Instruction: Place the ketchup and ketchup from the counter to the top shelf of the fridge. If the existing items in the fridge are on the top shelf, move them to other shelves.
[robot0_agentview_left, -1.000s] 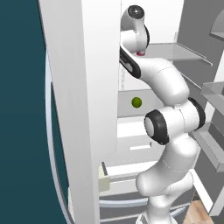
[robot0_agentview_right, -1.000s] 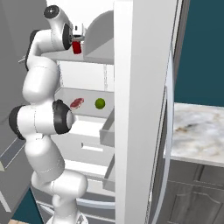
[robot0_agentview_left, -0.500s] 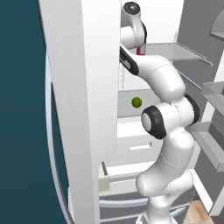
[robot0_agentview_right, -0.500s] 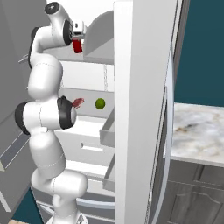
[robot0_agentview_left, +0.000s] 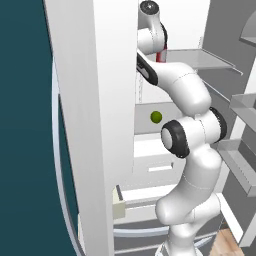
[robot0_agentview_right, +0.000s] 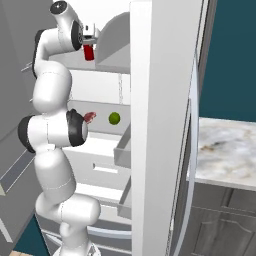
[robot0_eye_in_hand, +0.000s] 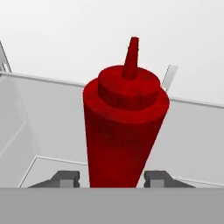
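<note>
A red ketchup bottle stands upright on the fridge's top shelf, near its front edge. My gripper straddles the bottle's base, open, with a slim gap showing at the left fingertip. From the base views the ketchup sits under the raised hand at the top shelf. On the shelf below lie the existing items: a yellow-green fruit and a dark-red lump, partly behind my arm.
The fridge's open white door stands close beside the arm. Door racks jut out at the right of the left base view. White drawers sit below the shelves. The marbled counter lies right of the fridge.
The arm has straightened slightly and the hand has edged upward at the top shelf. The ketchup bottle has hardly moved.
</note>
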